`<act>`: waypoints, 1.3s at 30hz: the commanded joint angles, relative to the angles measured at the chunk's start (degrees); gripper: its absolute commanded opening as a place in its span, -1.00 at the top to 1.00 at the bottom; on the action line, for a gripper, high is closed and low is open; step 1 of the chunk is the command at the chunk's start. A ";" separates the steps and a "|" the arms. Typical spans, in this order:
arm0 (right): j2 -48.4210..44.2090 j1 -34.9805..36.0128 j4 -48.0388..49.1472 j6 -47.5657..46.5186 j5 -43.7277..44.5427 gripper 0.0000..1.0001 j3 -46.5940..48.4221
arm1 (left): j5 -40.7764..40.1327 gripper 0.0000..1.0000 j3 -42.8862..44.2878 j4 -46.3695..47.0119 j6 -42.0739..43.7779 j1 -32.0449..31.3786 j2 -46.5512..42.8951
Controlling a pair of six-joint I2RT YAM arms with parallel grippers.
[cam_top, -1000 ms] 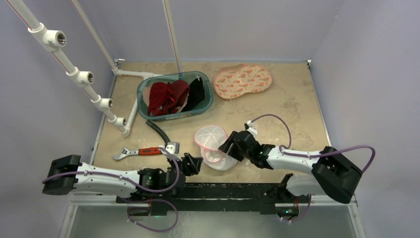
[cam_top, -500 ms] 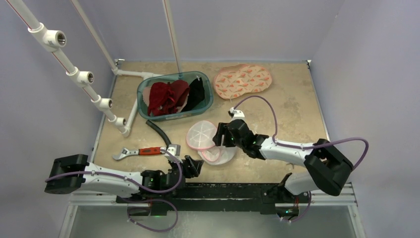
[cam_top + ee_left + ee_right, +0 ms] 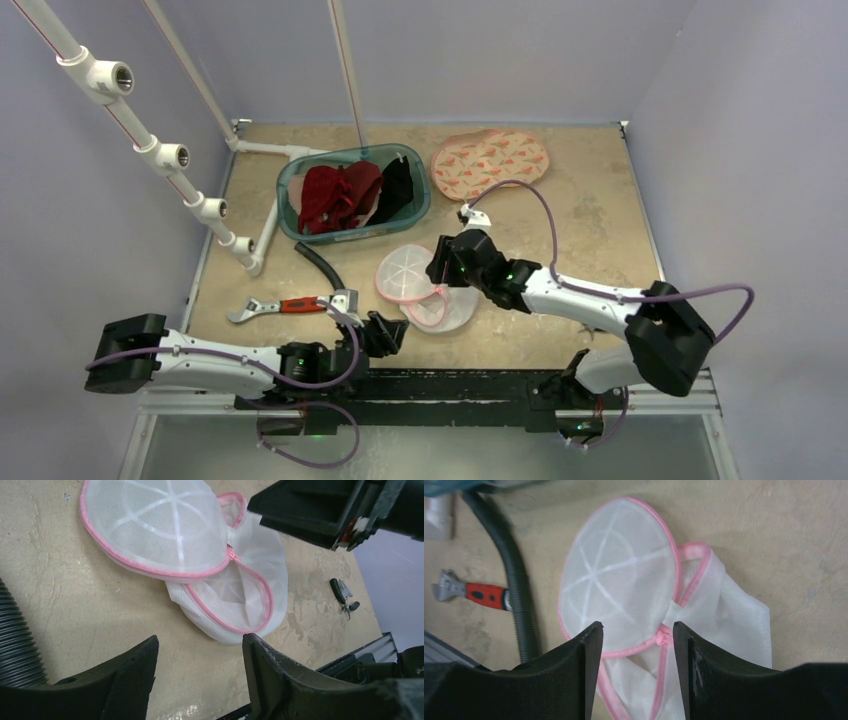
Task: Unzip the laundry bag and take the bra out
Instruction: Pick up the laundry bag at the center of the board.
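The laundry bag (image 3: 447, 310) is white mesh with pink zip trim and lies unzipped on the table, its round lid (image 3: 404, 273) folded flat to the left. The open body (image 3: 729, 615) shows only mesh inside. A peach patterned bra (image 3: 490, 160) lies apart at the back of the table. My right gripper (image 3: 438, 270) hovers open just over the bag's hinge, and the pink zip pull (image 3: 663, 638) shows between its fingers (image 3: 638, 630). My left gripper (image 3: 392, 335) rests low near the front edge, open and empty (image 3: 200, 641), with the bag (image 3: 240, 605) just beyond it.
A teal basket (image 3: 350, 235) of red and black clothes stands at the back left. A black ribbed hose (image 3: 318, 265) and a red-handled wrench (image 3: 290, 305) lie left of the bag. White pipe fittings (image 3: 170, 155) run along the left side.
The bag's lid, which my right gripper held raised, now lies flat to the left. The right gripper has let go and moved left and farther back. The left arm has barely moved.
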 commanded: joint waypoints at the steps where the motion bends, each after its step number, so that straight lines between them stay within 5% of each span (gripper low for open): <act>1: 4.25 0.34 -2.80 3.44 -0.68 -0.11 0.86 | -1.58 -0.21 0.71 -3.02 -2.72 -0.03 -0.85; 14: 11.63 0.11 -0.47 3.39 1.11 -0.02 0.94 | -1.73 -0.21 0.56 -4.42 -3.10 -0.07 -2.28; 24: 13.90 -0.04 0.77 3.30 1.01 0.62 0.30 | -1.73 -0.20 0.15 -5.66 -4.07 -0.03 -3.28; 28: 11.17 -0.10 0.45 3.35 1.15 1.00 -0.39 | -1.82 -0.20 0.31 -6.12 -4.05 -0.03 -3.96; 39: -5.20 -0.08 -2.48 0.24 -1.28 1.00 0.67 | -3.24 -0.20 4.00 -12.17 -1.92 -0.05 -8.61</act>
